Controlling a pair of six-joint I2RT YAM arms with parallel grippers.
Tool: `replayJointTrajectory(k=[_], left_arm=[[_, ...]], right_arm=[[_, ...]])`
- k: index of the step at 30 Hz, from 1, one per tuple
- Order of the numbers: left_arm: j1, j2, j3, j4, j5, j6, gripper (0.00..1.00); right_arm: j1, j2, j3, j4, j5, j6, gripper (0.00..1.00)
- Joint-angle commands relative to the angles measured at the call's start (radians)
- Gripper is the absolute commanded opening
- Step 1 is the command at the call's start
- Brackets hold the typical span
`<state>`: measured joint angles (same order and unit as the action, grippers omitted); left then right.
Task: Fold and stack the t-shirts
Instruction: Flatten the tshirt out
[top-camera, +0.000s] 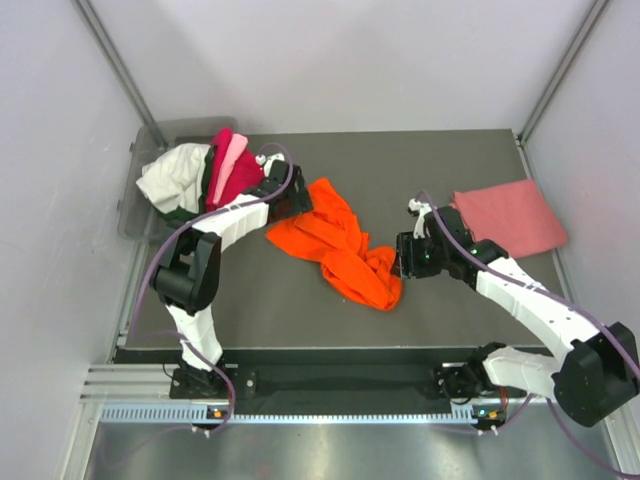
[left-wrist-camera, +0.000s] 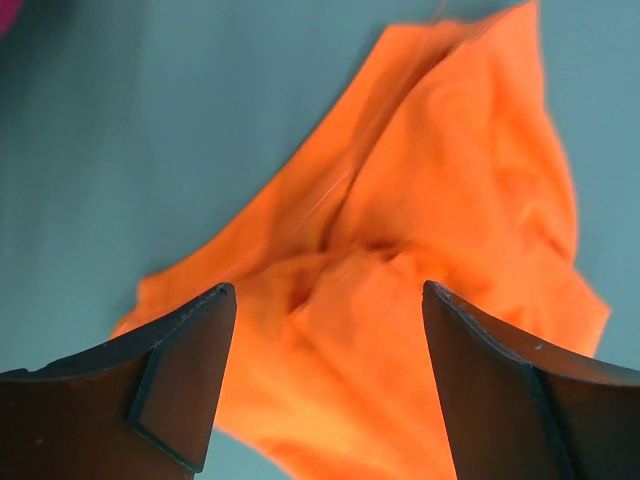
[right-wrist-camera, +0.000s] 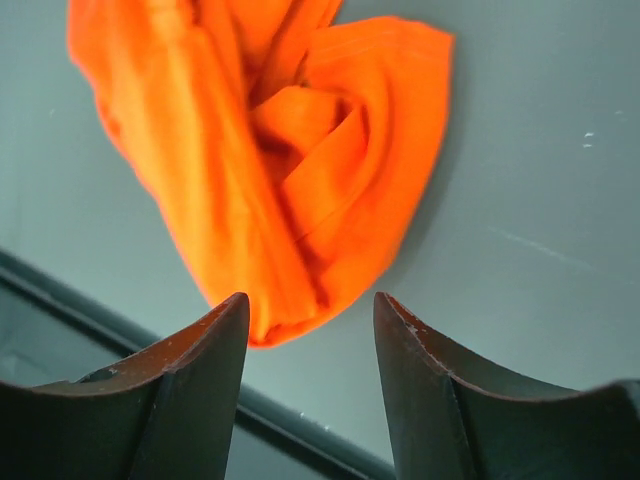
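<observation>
A bright orange t-shirt (top-camera: 340, 245) lies crumpled in the middle of the grey table. It also shows in the left wrist view (left-wrist-camera: 420, 250) and the right wrist view (right-wrist-camera: 280, 160). My left gripper (top-camera: 298, 200) is open and empty at the shirt's upper left end, jaws wide over the cloth (left-wrist-camera: 328, 300). My right gripper (top-camera: 402, 258) is half open and empty just right of the shirt's lower end (right-wrist-camera: 310, 310). A salmon-pink t-shirt (top-camera: 508, 217) lies folded flat at the right. Magenta (top-camera: 235, 178), light pink (top-camera: 230, 155), white (top-camera: 175, 178) and dark green shirts are heaped in the bin.
The grey plastic bin (top-camera: 135, 215) stands at the table's far left corner. White walls close in the back and both sides. The table's front edge (top-camera: 300, 352) and a metal rail lie near the arm bases.
</observation>
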<state>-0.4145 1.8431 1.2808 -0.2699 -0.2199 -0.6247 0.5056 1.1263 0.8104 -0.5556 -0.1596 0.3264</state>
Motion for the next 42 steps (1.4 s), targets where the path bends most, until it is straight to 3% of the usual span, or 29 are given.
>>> replayJointTrajectory(k=[1, 6, 9, 10, 11, 13, 14, 18, 23, 32, 36, 42], left_arm=[[0.003, 0.06, 0.09, -0.005, 0.043, 0.011, 0.8], [0.003, 0.132, 0.118, -0.019, 0.106, -0.009, 0.75], [0.002, 0.162, 0.115, -0.002, 0.157, -0.015, 0.61], [0.002, 0.168, 0.117, 0.0, 0.172, -0.021, 0.54], [0.002, 0.174, 0.117, 0.003, 0.194, -0.021, 0.35], [0.003, 0.168, 0.112, -0.011, 0.185, -0.021, 0.15], [0.002, 0.154, 0.106, -0.017, 0.171, -0.021, 0.0], [0.019, -0.011, 0.046, -0.026, 0.091, -0.007, 0.0], [0.08, -0.261, -0.038, -0.063, 0.112, -0.046, 0.0], [0.138, -0.743, -0.44, -0.008, 0.004, -0.13, 0.0], [0.14, -0.857, -0.572, -0.02, -0.042, -0.155, 0.0], [0.141, -0.952, -0.655, -0.038, -0.087, -0.161, 0.0]], right_arm=[[-0.03, 0.012, -0.011, 0.109, 0.0, 0.025, 0.53], [-0.062, 0.01, -0.036, 0.121, 0.006, 0.02, 0.54], [-0.079, 0.001, -0.051, 0.129, 0.005, 0.022, 0.54], [-0.081, -0.005, -0.056, 0.134, 0.005, 0.022, 0.54], [-0.084, -0.006, -0.065, 0.135, 0.006, 0.022, 0.54], [-0.091, -0.013, -0.073, 0.141, 0.008, 0.025, 0.56], [-0.095, -0.014, -0.08, 0.141, 0.008, 0.025, 0.57], [-0.113, -0.016, -0.096, 0.151, 0.011, 0.025, 0.61], [-0.125, -0.01, -0.114, 0.181, 0.009, 0.04, 0.63], [-0.124, 0.09, -0.128, 0.223, -0.076, 0.016, 0.65], [-0.113, 0.142, -0.123, 0.244, -0.107, 0.014, 0.65], [-0.081, 0.208, -0.096, 0.286, -0.084, 0.04, 0.63]])
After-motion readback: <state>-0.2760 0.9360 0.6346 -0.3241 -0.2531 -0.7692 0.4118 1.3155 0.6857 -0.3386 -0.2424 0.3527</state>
